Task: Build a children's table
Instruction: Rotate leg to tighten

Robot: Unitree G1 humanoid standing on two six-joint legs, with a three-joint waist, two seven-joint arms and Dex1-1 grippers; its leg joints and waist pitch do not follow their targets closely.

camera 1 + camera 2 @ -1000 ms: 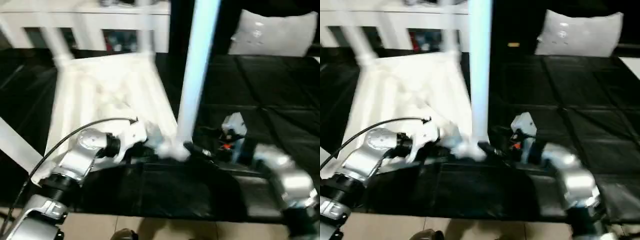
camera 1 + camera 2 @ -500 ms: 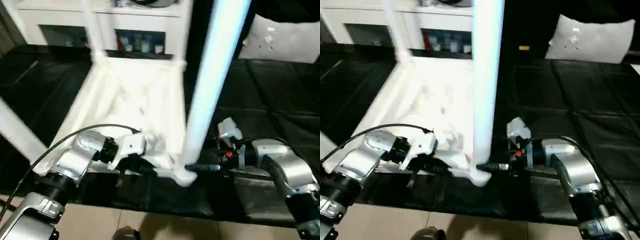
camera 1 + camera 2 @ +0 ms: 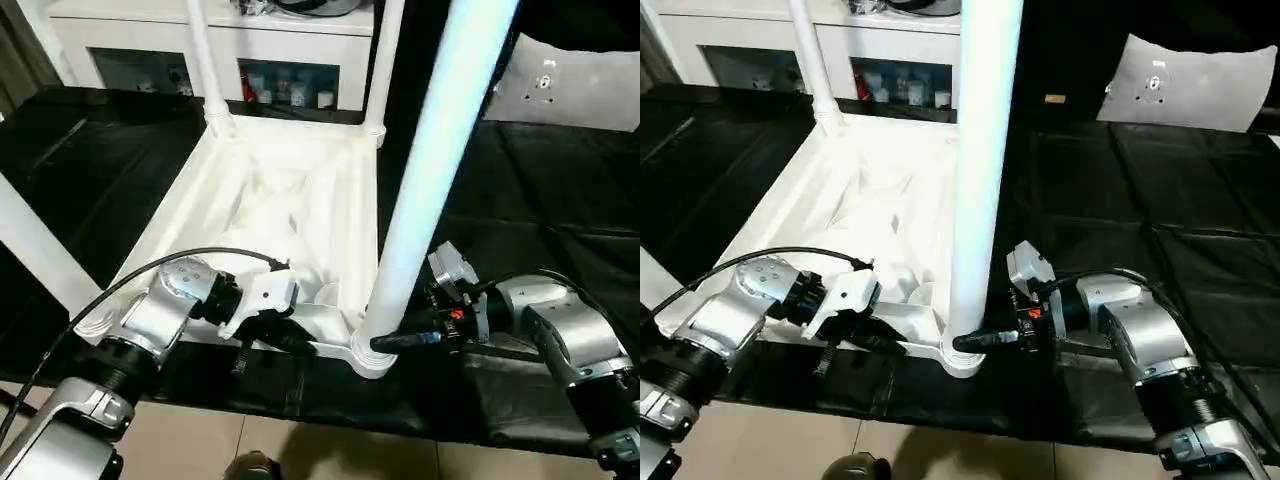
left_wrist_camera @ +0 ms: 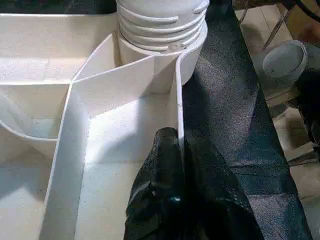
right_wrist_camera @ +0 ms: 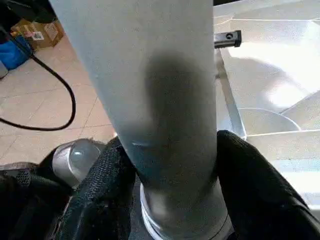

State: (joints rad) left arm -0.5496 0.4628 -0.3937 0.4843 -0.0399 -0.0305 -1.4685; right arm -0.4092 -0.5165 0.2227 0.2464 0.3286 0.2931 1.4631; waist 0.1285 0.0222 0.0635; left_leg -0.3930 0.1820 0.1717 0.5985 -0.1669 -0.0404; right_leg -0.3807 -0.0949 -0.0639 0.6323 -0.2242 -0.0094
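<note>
In the left eye view we look down on the children's table (image 3: 285, 210), lying upside down on a black mat (image 3: 560, 200), ribbed underside up, with legs standing in its corner sockets. The nearest leg (image 3: 420, 200) rises from the near right socket. Our left gripper (image 3: 290, 340) sits at the tabletop's near rim, and our right gripper (image 3: 400, 341) reaches in level at the base of that leg. Behind stands a white cabinet (image 3: 270, 45).

In the right eye view the same leg (image 3: 983, 160) stands upright, our right gripper (image 3: 980, 341) at its foot.

In the left wrist view our left gripper (image 4: 172, 165) is pressed together, pinching the thin rim wall (image 4: 178, 95) just beside the threaded socket (image 4: 162, 30).

In the right wrist view our right gripper's fingers (image 5: 250, 185) sit either side of the leg (image 5: 160, 85), clasping it just above the socket.
</note>
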